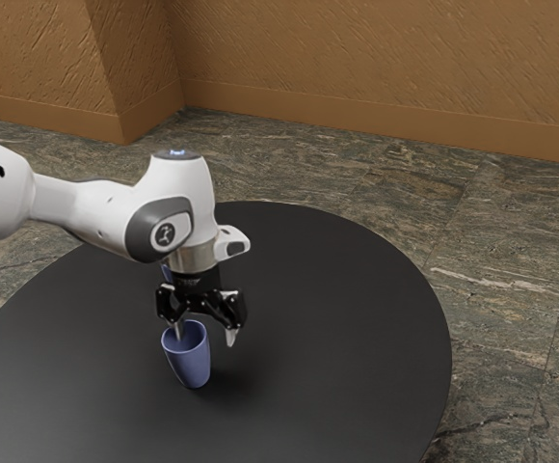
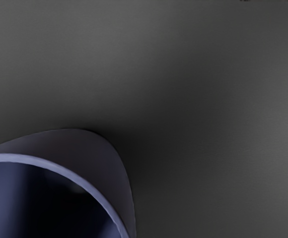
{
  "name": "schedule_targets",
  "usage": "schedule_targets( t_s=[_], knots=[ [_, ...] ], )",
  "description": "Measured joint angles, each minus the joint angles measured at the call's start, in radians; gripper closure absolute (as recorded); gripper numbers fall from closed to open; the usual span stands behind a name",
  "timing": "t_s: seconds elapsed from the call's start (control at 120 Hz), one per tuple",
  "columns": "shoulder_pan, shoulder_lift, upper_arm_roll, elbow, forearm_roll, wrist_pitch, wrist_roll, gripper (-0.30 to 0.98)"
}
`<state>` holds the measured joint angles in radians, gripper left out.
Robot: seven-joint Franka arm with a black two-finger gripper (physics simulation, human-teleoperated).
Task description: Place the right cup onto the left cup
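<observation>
Pincer (image 1: 205,338): fingers apart — one at the mouth of the blue cup (image 1: 192,367), the other outside its wall. Black table (image 1: 357,338) beneath the pincer.

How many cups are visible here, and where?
1 clearly: the blue cup on the dark table, below the parted jaws. A blue sliver behind the arm may be another, mostly hidden.

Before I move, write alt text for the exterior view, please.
Robot arm with its black gripper open over a blue cup standing mouth up on a round black table, one finger at the cup's mouth, the other past its rim toward the exterior view's right. A sliver of blue behind the gripper is too little to name.
</observation>
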<state>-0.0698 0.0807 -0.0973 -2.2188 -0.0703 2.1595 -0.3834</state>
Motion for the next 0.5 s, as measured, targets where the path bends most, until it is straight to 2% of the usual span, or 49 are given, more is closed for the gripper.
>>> schedule_targets(
  t_s=[0.5],
  knots=[
    [0.006, 0.040, 0.001, 0.000, 0.001, 0.040, -0.031, 0.01]
  ],
)
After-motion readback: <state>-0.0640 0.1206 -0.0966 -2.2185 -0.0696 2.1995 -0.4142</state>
